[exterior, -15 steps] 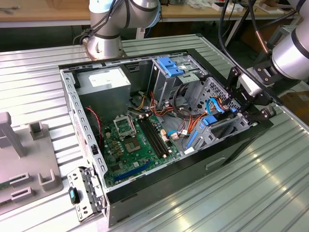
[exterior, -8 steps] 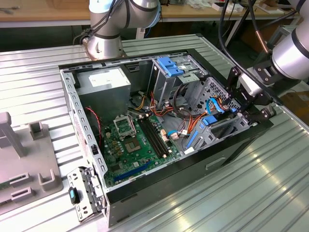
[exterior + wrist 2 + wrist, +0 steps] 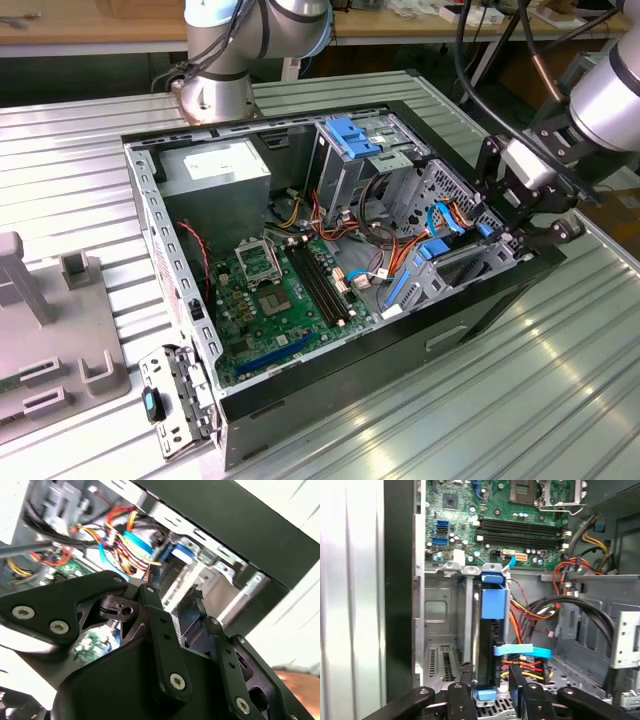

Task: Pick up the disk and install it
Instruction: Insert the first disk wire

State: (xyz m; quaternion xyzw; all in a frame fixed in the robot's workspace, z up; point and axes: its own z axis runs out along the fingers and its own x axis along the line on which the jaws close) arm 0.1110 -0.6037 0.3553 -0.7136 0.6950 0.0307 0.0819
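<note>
The disk (image 3: 487, 645) stands on edge in the drive bay at the corner of the open computer case (image 3: 330, 385), its bright blue rail facing up. In the exterior view the disk (image 3: 455, 262) sits low in that bay on the view's right. My gripper (image 3: 492, 692) is at the disk's near end, open, with one finger on each side. One finger lies close against the disk and a small gap shows at the other. In the second wrist view the gripper (image 3: 175, 602) points into the bay. The exterior view has the gripper (image 3: 505, 240) just above the case's edge.
Orange, red and blue cables (image 3: 530, 655) crowd the space beside the disk. The green motherboard (image 3: 275, 290), the grey power-supply box (image 3: 215, 170) and a blue-topped drive cage (image 3: 350, 140) fill the case. A grey fixture (image 3: 50, 330) stands on the exterior view's left.
</note>
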